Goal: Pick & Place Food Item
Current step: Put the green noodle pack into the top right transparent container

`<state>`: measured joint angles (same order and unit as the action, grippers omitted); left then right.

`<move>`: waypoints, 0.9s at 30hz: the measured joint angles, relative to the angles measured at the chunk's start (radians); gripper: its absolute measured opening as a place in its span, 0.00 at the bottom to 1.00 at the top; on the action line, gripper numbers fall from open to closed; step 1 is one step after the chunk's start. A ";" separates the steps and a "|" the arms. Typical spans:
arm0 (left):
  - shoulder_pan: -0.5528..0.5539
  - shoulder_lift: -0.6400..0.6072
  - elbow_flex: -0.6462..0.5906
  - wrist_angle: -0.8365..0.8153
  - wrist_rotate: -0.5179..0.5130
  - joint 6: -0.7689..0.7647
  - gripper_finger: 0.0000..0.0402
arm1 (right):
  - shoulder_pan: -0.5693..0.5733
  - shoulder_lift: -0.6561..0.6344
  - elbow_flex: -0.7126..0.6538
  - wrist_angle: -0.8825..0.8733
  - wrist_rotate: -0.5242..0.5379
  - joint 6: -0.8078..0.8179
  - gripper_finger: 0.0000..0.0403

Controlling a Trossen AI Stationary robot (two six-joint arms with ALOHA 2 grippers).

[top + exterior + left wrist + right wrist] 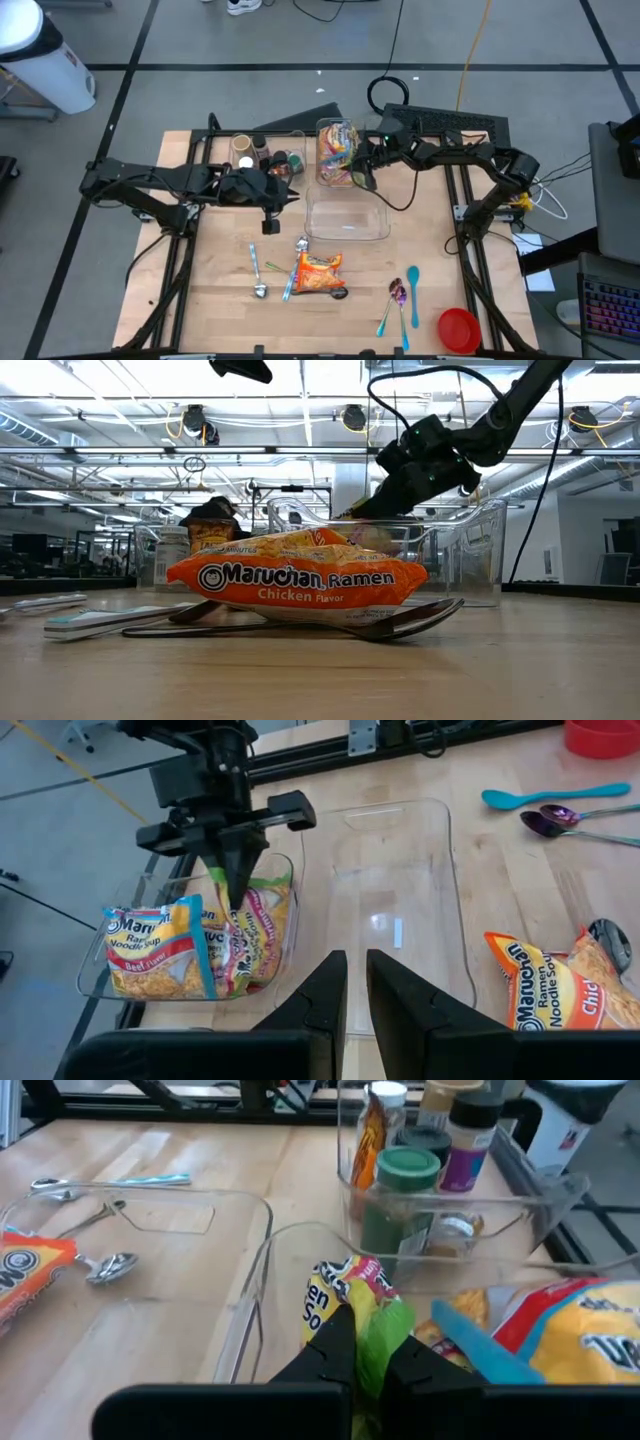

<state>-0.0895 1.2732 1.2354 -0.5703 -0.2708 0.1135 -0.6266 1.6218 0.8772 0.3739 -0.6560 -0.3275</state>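
Tabletop: ramen packet (319,274) lies flat, crosswise.

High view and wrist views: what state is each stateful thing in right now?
Right gripper: shut on a green ramen packet in the packet bin.
Left gripper: nearly shut, empty, above the table.
Large clear container: empty.
Chicken ramen packet: sealed, lying across a spoon on the table.
Spice bin: holds upright capped jars.
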 joint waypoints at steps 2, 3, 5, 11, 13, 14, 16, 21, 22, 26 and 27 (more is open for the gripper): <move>0.000 0.000 0.000 0.000 0.000 0.000 0.13 | 0.000 0.000 0.000 -0.019 0.001 0.000 0.00; 0.000 0.000 0.000 0.000 0.000 0.000 0.13 | 0.000 0.000 0.000 -0.029 0.001 0.000 0.00; 0.000 0.000 0.000 0.000 0.000 0.000 0.13 | 0.000 0.000 0.000 -0.049 0.001 0.000 0.00; 0.000 0.000 0.000 -0.001 0.000 0.000 0.13 | 0.001 -0.001 0.000 -0.077 0.035 0.001 0.03; 0.000 0.000 0.000 -0.001 0.000 0.001 0.13 | 0.007 -0.002 0.000 -0.080 0.083 0.001 0.07; 0.000 0.000 0.000 -0.001 0.000 0.001 0.13 | 0.007 -0.006 0.000 -0.089 0.099 0.000 0.10; 0.000 0.000 0.000 -0.001 0.000 0.001 0.13 | 0.010 -0.016 0.000 -0.104 0.122 -0.005 0.17; 0.000 0.000 0.000 -0.001 -0.001 0.001 0.13 | 0.034 -0.041 -0.001 -0.148 0.187 -0.001 0.36; 0.000 0.000 0.000 -0.001 -0.001 0.001 0.13 | 0.041 -0.048 -0.001 -0.146 0.205 0.000 0.39; 0.000 0.000 0.000 -0.001 -0.001 0.001 0.13 | 0.072 -0.096 -0.002 -0.212 0.327 0.000 0.48; 0.000 0.000 0.000 -0.001 -0.001 0.001 0.13 | 0.080 -0.111 -0.001 -0.216 0.356 -0.001 0.50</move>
<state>-0.0898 1.2732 1.2350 -0.5713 -0.2714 0.1146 -0.5461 1.5108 0.8757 0.1575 -0.2997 -0.3283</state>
